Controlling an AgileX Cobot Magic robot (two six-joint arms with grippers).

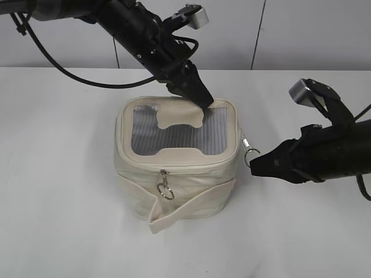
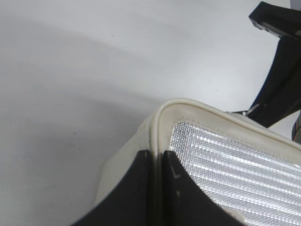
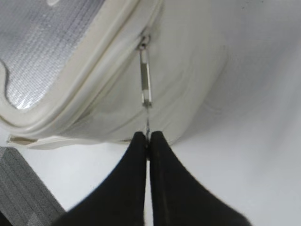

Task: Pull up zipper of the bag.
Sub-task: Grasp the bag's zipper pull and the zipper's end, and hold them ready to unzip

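Note:
The cream-white bag stands mid-table, with a grey mesh top and an H-shaped patch. Its zipper runs round the lid rim. One silver slider with a ring pull hangs at the front. A second pull sticks out at the right side. My right gripper is shut on that ring pull, which is stretched taut from the slider. My left gripper is shut on the bag's back rim, beside the mesh.
A cream strap wraps the bag's front and hangs to the table. The white table lies around the bag. A grey wall stands behind.

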